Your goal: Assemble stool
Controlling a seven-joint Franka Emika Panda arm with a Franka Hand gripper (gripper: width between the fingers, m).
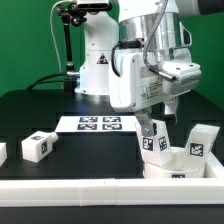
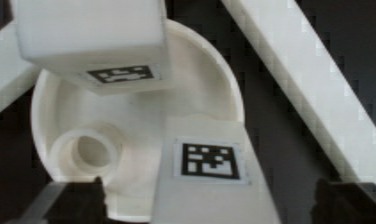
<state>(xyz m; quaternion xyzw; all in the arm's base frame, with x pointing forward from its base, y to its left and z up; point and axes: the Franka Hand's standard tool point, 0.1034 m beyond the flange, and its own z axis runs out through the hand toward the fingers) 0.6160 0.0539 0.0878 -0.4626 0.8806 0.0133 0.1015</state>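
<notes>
The white round seat [image 1: 172,166] lies at the front of the exterior view's right, against the rail. In the wrist view the seat [image 2: 96,120] shows a round hole. A tagged white leg [image 1: 155,141] stands in the seat directly under my gripper [image 1: 157,124]. In the wrist view this leg [image 2: 206,150] lies between my dark fingertips [image 2: 69,200], with a gap on each side. My gripper [image 2: 211,195] is open. A second tagged leg [image 1: 201,141] stands on the seat's far side and also shows in the wrist view [image 2: 110,45].
A loose tagged leg [image 1: 38,147] lies on the black table at the exterior view's left, another part [image 1: 2,151] at the left edge. The marker board [image 1: 98,123] lies behind. A long white rail [image 1: 90,191] borders the front and also shows in the wrist view [image 2: 309,75].
</notes>
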